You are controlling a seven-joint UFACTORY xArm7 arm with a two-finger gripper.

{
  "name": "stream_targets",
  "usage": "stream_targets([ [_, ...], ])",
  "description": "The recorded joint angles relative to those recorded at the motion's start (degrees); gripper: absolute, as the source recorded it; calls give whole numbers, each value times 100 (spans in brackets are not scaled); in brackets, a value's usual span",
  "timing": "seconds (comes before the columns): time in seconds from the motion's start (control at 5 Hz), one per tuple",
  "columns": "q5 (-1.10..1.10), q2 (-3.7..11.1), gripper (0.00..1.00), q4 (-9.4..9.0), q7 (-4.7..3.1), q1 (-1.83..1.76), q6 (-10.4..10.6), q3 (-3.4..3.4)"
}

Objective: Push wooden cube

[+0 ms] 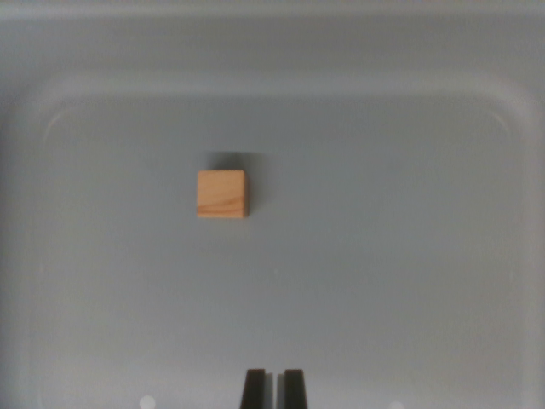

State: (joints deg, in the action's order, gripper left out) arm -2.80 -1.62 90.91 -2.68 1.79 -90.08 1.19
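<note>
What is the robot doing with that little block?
It is getting ready to push it. The wooden cube sits alone on a grey tray. The gripper shows at the bottom of the wrist view, its fingers nearly together, holding nothing. There is bare tray between it and the cube, so no pushing yet.

A grey tray [409, 281] with rounded corners carries one wooden cube [221, 194].

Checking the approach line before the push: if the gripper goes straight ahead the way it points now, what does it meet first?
Probably nothing: the gripper points up the bare tray floor, passing the wooden cube, which sits on the wrist view's left. Depth is unclear.
</note>
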Motion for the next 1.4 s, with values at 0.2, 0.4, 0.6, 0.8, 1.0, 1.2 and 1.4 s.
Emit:
stream_targets([
  [0.2,2,28,0,-50,10,-5,74,-7],
  [0.4,2,28,0,-50,10,-5,74,-7],
  [0.6,5,68,0,-122,25,-12,179,-17],
  [0.8,5,68,0,-122,25,-12,179,-17],
  [1.0,8,118,0,-212,44,-21,311,-30],
  [1.2,8,118,0,-212,44,-21,311,-30],
  [1.4,12,178,0,-320,66,-31,469,-45],
])
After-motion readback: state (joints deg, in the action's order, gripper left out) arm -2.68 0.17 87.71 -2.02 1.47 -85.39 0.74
